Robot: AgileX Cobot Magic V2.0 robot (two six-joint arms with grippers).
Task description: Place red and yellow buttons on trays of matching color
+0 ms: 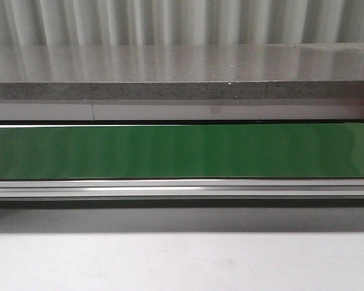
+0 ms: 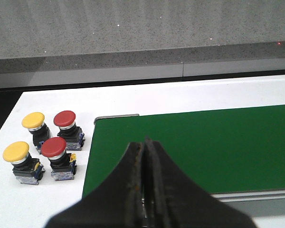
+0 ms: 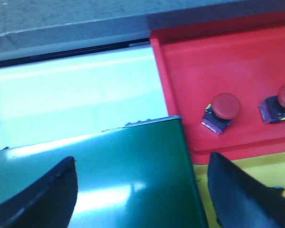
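Left gripper (image 2: 145, 183) pressed together over green conveyor belt (image 2: 218, 142), two yellow buttons (image 2: 33, 120) and two red buttons (image 2: 64, 118) beside it, right gripper (image 3: 141, 194) spread, two red buttons (image 3: 226, 106) on red tray (image 3: 218, 61), yellow tray (image 3: 242, 168) adjacent.

Belt clear, buttons packed close

My path over the green belt (image 2: 194, 147) lies bare; four buttons (image 2: 50, 145) crowd together just beside its end.
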